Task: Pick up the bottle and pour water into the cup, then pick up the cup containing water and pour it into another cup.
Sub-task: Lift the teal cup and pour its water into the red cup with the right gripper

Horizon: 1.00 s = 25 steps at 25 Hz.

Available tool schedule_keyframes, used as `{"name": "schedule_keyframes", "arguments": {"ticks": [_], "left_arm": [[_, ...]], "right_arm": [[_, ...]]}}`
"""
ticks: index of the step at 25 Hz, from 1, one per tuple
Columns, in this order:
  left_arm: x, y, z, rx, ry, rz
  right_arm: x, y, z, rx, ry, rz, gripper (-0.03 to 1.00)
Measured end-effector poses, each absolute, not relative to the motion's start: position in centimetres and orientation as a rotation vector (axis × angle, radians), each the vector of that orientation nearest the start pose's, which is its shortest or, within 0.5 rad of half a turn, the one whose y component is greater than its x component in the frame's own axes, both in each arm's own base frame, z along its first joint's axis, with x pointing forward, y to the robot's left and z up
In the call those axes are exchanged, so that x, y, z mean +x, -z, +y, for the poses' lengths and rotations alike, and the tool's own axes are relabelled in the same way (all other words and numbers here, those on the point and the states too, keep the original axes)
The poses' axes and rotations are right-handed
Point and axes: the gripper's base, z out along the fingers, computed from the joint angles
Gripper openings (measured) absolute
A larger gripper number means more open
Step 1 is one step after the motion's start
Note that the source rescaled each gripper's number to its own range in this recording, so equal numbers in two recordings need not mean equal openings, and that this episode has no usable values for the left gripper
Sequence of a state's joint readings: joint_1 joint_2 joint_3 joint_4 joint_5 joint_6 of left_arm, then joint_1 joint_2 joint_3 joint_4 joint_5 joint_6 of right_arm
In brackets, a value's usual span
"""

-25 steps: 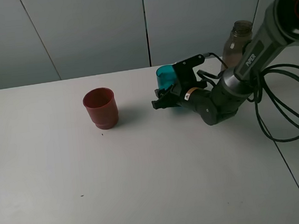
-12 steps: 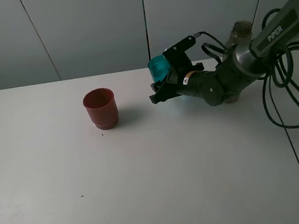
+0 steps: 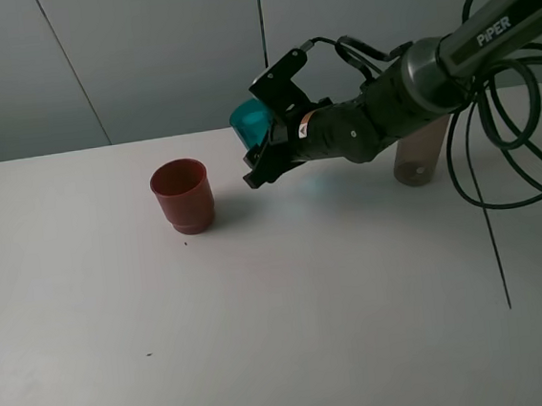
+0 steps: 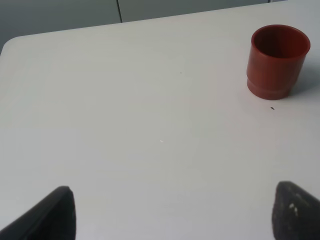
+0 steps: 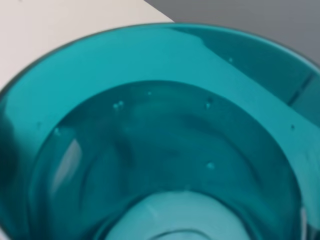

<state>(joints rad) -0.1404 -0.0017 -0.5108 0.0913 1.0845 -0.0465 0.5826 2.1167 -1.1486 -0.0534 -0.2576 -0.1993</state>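
Grey wall panels back a plain white tabletop (image 3: 293, 335) in the high view. Since a second ago the right gripper (image 3: 264, 151) has lifted the small teal-blue translucent plastic tumbler (image 3: 249, 121) from its spot beside the tall smoky grey-brown plastic bottle (image 3: 418, 158) and carried it leftward. It now hangs clear of the tabletop, near the squat opaque red-brown plastic cup (image 3: 183, 196) but not yet over its mouth. The fingers are clenched on the teal tumbler's wall. I judge the first pour done and the second in its approach: the teal tumbler has yet to come over the red-brown cup and tip. The bottle stands upright behind the right arm, which hides its neck, and it is well apart from the path. Nothing lies between the teal tumbler and the red-brown cup; a tiny dark speck (image 3: 185, 243) sits just in front of the cup.

From the left wrist, the red-brown cup (image 4: 278, 61) stands upright with nothing visible inside. It is well apart from the left gripper (image 4: 177, 220), whose fingers (image 4: 60, 215) are spread wide with only bare tabletop between them.

From the right wrist, the teal tumbler (image 5: 170, 150) fills the view. Water with small bubbles lies inside, none spilled that I can see. The fingers themselves are not shown here.
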Motion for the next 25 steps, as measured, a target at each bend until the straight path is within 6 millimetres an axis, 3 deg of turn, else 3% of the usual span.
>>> {"name": "schedule_keyframes", "arguments": {"ticks": [11,25], "left_arm": [[-0.7,-27.9,0.8,0.090,0.007,2.050],[-0.7,-27.9,0.8,0.090,0.007,2.050]], "right_arm": [[35.6,-13.0,27.0,-1.125,-0.147,1.996,0.05],[35.3,-14.4,28.8,-1.305,-0.051,1.966,0.05]]}}
